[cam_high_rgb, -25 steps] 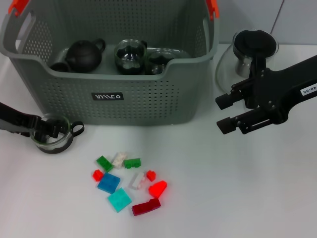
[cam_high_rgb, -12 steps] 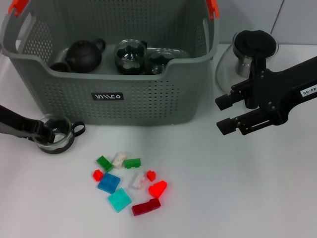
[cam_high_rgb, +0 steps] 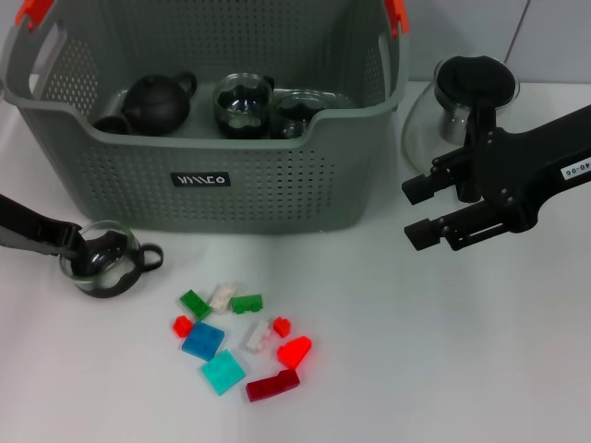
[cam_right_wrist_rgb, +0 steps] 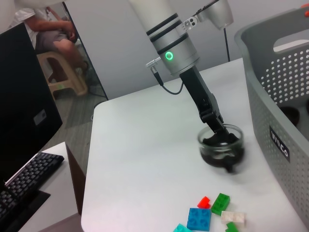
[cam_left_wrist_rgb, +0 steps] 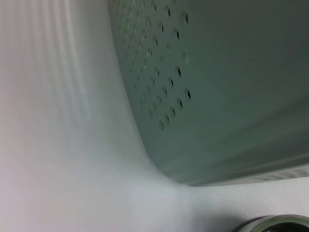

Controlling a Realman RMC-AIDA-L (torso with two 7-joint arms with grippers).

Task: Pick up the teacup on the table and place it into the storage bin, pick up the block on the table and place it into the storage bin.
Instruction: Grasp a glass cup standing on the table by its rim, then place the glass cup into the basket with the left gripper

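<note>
Your left gripper (cam_high_rgb: 88, 249) had closed on the rim of the teacup (cam_high_rgb: 103, 261), one finger dipping inside the round clear-glass bowl and the other outside it. The cup, glass with a dark base and a small dark loop handle, sat low at the table (cam_high_rgb: 416, 351), just in front of the storage bin's left front corner; from the right wrist view (cam_right_wrist_rgb: 219, 137) you could not tell whether its base touched the smooth white tabletop. The storage bin (cam_high_rgb: 277, 175) was grey-green plastic with rounded corners, walls perforated in regular rows of small holes, orange handle clips and a small black label. Inside it lay a round matte black teapot (cam_high_rgb: 157, 101) and two glass cups (cam_high_rgb: 244, 103).

The blocks (cam_high_rgb: 240, 337) were scattered on the table near the bin's front: small studded bricks in green, red, blue, teal and white.

Your right gripper (cam_high_rgb: 417, 212) hovered well apart on the right, its black fingers spread and empty, beside a glass teapot (cam_high_rgb: 462, 92) with a dark lid.
</note>
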